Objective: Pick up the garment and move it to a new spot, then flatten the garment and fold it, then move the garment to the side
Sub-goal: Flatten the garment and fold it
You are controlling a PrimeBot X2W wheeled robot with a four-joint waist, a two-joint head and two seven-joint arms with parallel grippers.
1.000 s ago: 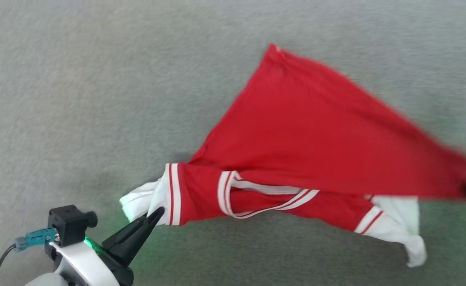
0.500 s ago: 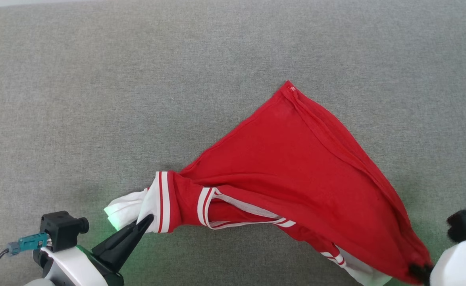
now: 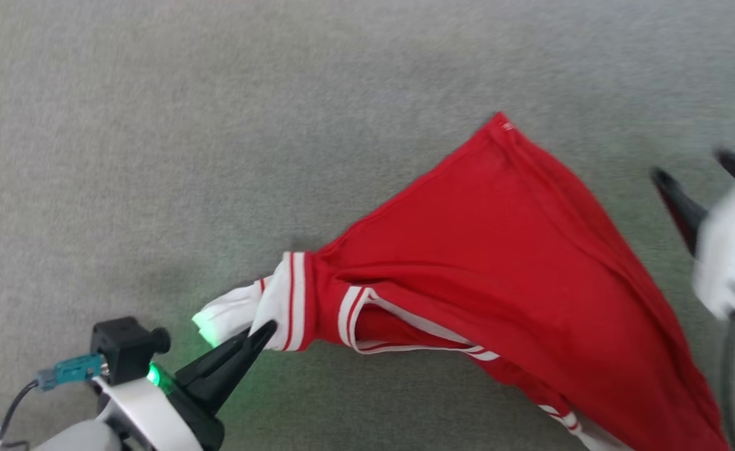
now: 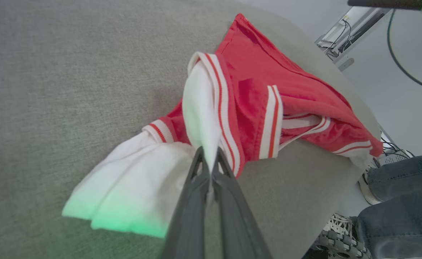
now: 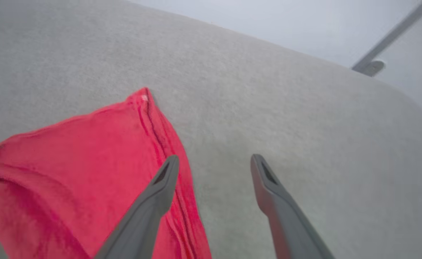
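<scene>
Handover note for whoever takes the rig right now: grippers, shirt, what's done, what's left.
Left gripper: shut on the garment, at its white sleeve by the striped cuff.
Right gripper: open, empty, near the red edge.
The garment lies on the grey surface, bunched and twisted, not flat.
Done: no flattening or fold to see.
Left: flatten, fold, move aside.

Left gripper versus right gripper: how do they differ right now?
The left gripper is shut; the right gripper stands open. The left gripper pinches the garment at its white sleeve; the right gripper holds nothing, off the garment's red edge. Both have long dark fingers.
</scene>
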